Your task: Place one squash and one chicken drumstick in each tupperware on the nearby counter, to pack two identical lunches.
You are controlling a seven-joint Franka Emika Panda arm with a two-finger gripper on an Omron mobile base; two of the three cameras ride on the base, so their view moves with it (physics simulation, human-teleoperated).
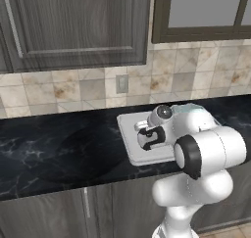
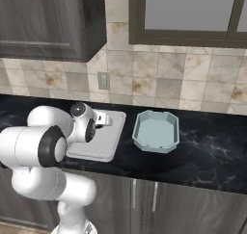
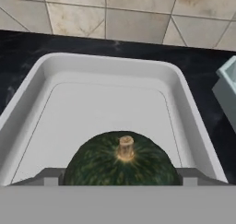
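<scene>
Two open boxes sit side by side on the black counter (image 2: 207, 146). One is the white tupperware (image 3: 110, 75), a flat box with round corners. The other is the pale-blue tupperware (image 2: 156, 131), with eight sides and sloped walls, and it has nothing in it. The two boxes are near each other but do not touch. In the hand view, the dark green squash (image 3: 120, 165) is right at the bottom, with its little tan stem pointing up. A grey finger part (image 3: 50, 176) shows close on each side of it, so the gripper (image 3: 120, 181) looks closed on the squash, holding it over the white box. Whether the squash touches the floor of the box I cannot tell. In the left base view the white arm bends over the white box and hides part of it. Tan tiles (image 2: 159, 84) cover the wall behind the counter, and dark cabinet doors (image 2: 159, 204) are under it.
</scene>
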